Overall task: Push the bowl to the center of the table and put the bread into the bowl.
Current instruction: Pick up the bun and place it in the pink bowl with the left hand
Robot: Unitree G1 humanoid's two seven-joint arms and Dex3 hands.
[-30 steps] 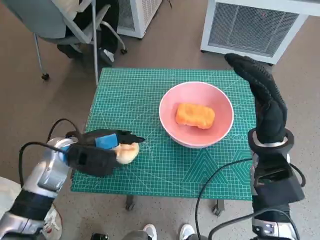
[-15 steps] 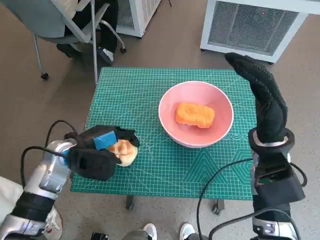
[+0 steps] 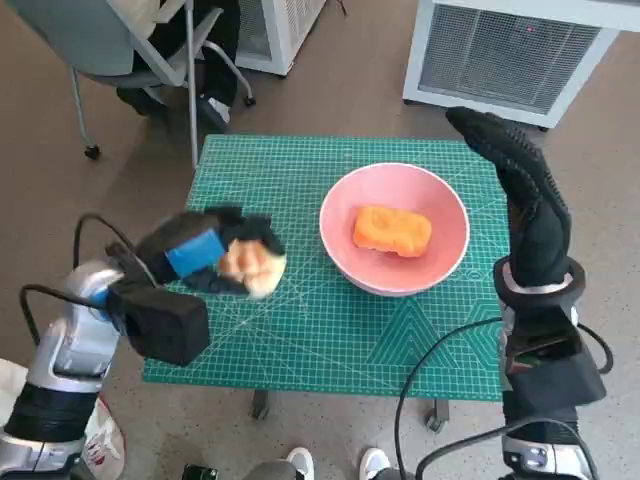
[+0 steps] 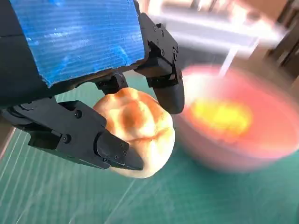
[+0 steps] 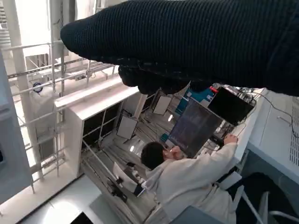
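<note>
A pink bowl (image 3: 442, 259) stands right of the middle of the green mat (image 3: 330, 330), with an orange bread piece (image 3: 392, 230) inside; it shows blurred in the left wrist view as the pink bowl (image 4: 243, 149). My left hand (image 3: 205, 250) holds a pale round bread roll (image 3: 252, 268) lifted above the mat's left part, left of the bowl. The left wrist view shows the roll (image 4: 140, 130) gripped between the black fingers (image 4: 107, 147). My right hand (image 3: 520, 190) stands upright, fingers extended and empty, beside the bowl's right rim.
An office chair (image 3: 140, 50) stands beyond the table's far left corner. White louvred units (image 3: 500, 50) stand behind the table. A person (image 5: 187, 172) sits at a screen in the right wrist view. Cables trail by both arms.
My left hand has lifted the bread roll off the mat and carried it up and slightly toward the bowl. The right hand and the bowl have stayed put.
</note>
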